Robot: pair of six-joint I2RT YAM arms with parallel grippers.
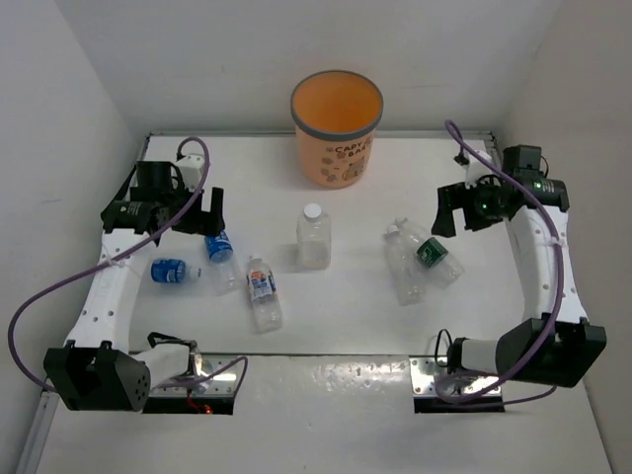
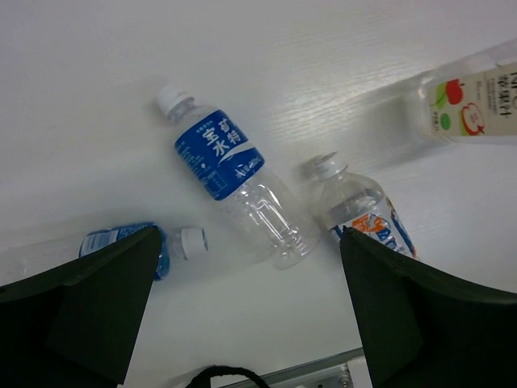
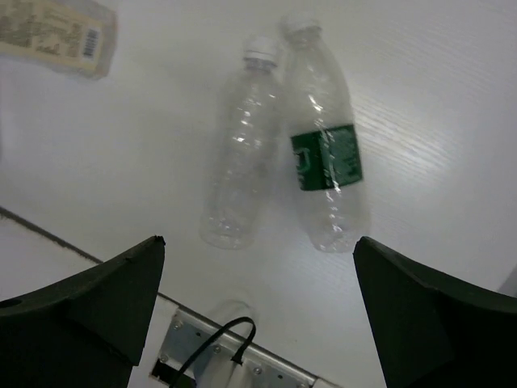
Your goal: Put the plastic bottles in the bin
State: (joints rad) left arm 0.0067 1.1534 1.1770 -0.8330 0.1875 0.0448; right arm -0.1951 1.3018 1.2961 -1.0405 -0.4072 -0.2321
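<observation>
The orange bin (image 1: 336, 128) stands upright at the back middle of the table. Several plastic bottles lie on the white table. My left gripper (image 1: 197, 221) hovers open over a blue-label bottle (image 1: 219, 247) (image 2: 222, 158). A second blue-label bottle (image 1: 170, 270) (image 2: 121, 242) and a white-orange one (image 1: 262, 291) (image 2: 363, 214) lie beside it. A squarish bottle (image 1: 314, 235) (image 2: 460, 101) stands mid-table. My right gripper (image 1: 456, 212) hangs open above an unlabelled bottle (image 1: 403, 265) (image 3: 238, 162) and a green-label bottle (image 1: 432, 254) (image 3: 323, 153), which lie side by side. Both grippers (image 2: 249, 234) (image 3: 258, 240) hold nothing.
White walls close the table in at the back and both sides. Metal mounting plates (image 1: 449, 380) and the arm bases sit at the near edge. A purple cable (image 1: 59, 296) loops off the left arm.
</observation>
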